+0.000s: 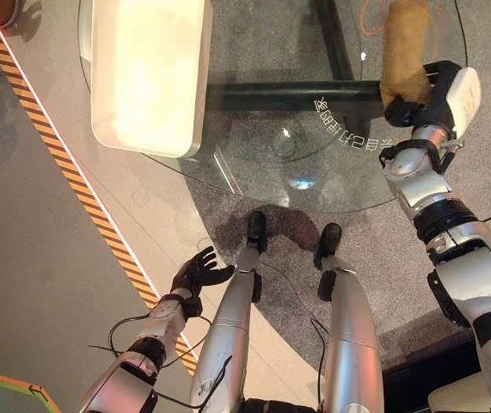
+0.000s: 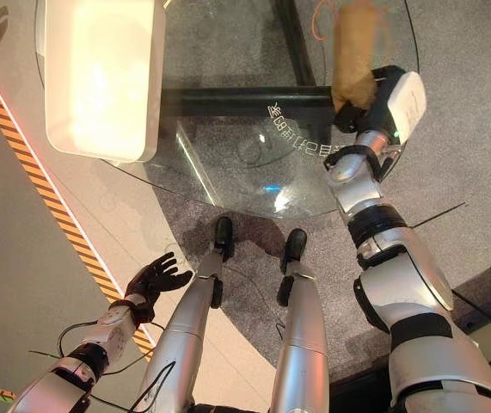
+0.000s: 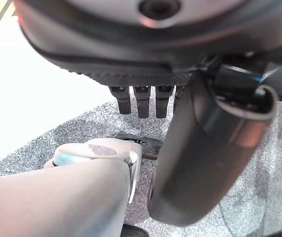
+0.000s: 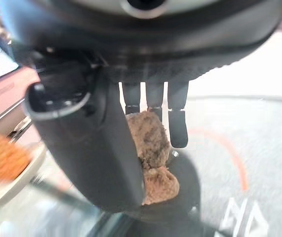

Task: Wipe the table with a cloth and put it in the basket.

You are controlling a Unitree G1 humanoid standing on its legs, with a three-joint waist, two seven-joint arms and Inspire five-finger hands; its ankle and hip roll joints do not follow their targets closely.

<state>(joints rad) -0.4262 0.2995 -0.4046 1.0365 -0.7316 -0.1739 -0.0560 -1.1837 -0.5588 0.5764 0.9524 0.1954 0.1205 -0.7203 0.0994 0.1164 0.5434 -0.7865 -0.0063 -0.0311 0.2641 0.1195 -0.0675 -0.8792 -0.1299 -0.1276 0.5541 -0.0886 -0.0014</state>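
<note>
Nearest the camera, low at the robot's left side, the left hand (image 1: 200, 274) hangs idle over the floor, its dark fingers spread and relaxed around nothing, beside a black-and-orange striped line (image 1: 73, 176) that crosses the floor. Farther out, the round glass table (image 1: 314, 163) spreads its clear, glossy top over grey speckled carpet (image 1: 383, 258), a dark bar of its frame (image 1: 292, 93) showing through the pane along with a curve of white lettering. Over the table's right part, the right hand (image 1: 421, 101) is clenched on the cloth (image 1: 404, 47), a tan, fuzzy, towel-like piece bunched into a thick roll. In the right wrist view the cloth (image 4: 153, 148) sits pinched between the broad dark thumb and the row of fingers (image 4: 179, 126) curled over it, its lumpy end bulging out beneath them just above the glass. From the grip the roll stretches away from the robot toward the table's far side, its long axis running near to far; whether it rests on the glass cannot be told. At the table's far left stands a pale, smooth, rounded-cornered rectangular basket (image 1: 195, 103), glowing cream under the light, well apart from the cloth.
</note>
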